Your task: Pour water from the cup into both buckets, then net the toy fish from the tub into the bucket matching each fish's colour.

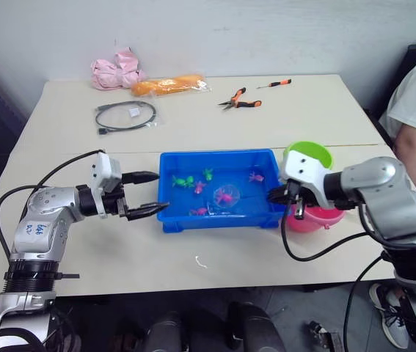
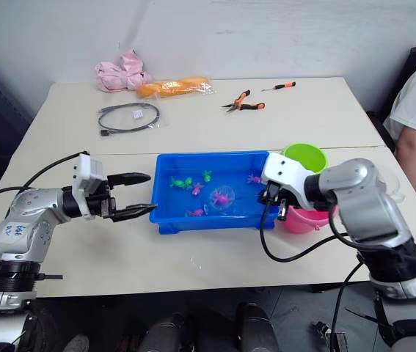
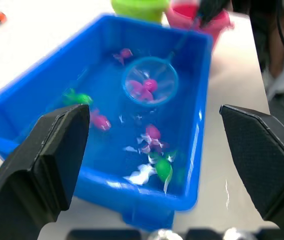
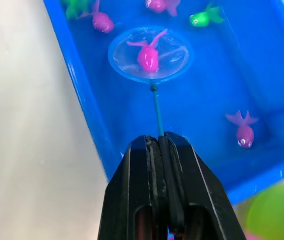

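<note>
The blue tub (image 1: 219,189) sits at the centre of the frame on the table (image 1: 193,132), with water in it and several small toy fish. The net (image 4: 149,54) lies inside the tub, its round rim just right of the tub's middle, and one pink fish (image 4: 148,57) rests in its mesh. Around it are loose fish: green ones (image 1: 183,180) toward the tub's upper left, and pink ones (image 1: 256,176) near the upper right and along the lower edge.

The right gripper (image 4: 158,145) is pinched tight on the net's thin handle, at the tub's right end. The left gripper (image 1: 147,193) hangs just off the tub's left wall, fingers spread wide and holding nothing.

Right of the tub stand the green bucket (image 1: 309,154) and, below it, the pink bucket (image 1: 318,218), largely hidden by the right arm; their contents are hard to make out.
</note>
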